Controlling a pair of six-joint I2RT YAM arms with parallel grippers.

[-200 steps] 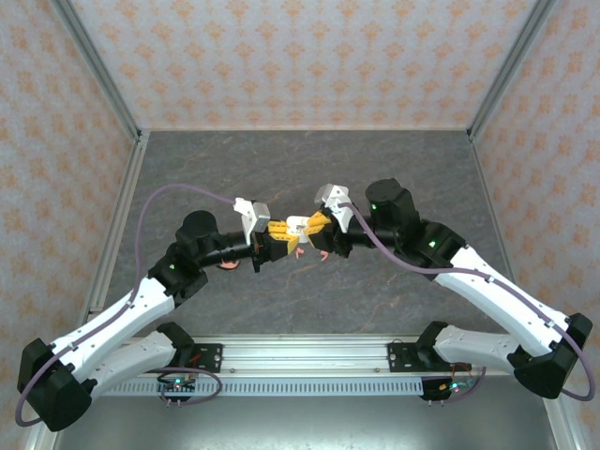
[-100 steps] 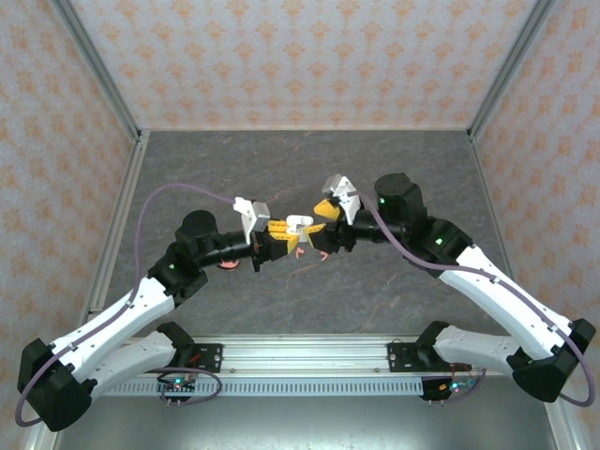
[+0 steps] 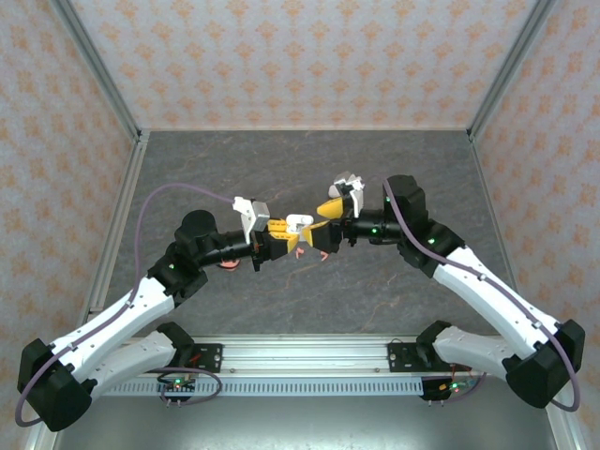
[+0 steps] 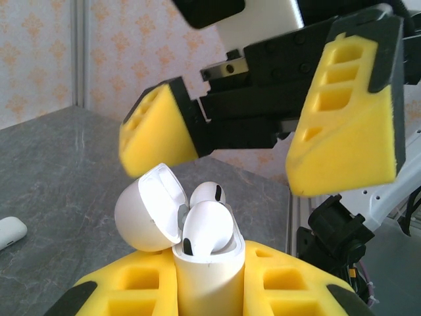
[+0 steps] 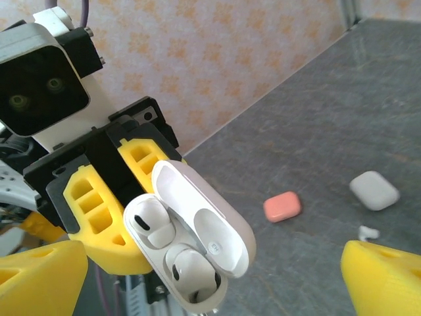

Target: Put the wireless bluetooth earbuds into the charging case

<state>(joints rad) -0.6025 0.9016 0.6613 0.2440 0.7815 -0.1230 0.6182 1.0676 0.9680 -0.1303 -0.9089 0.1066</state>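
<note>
right wrist: left gripper [image 4: 210,293] clamps one open charging case [image 5: 197,243] above mid-worktop [image 5: 316,131], two white earbuds [image 5: 148,227] seated inside. right gripper [image 4: 253,125] gapes wide. on the worktop: one coral case [image 5: 282,206], one white case [image 5: 373,189], one loose earbud [image 5: 368,232].

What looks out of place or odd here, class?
One white earbud lies loose on the table near a closed white case, outside any case. The open case in the left claw holds two buds, both apparently seated.
</note>
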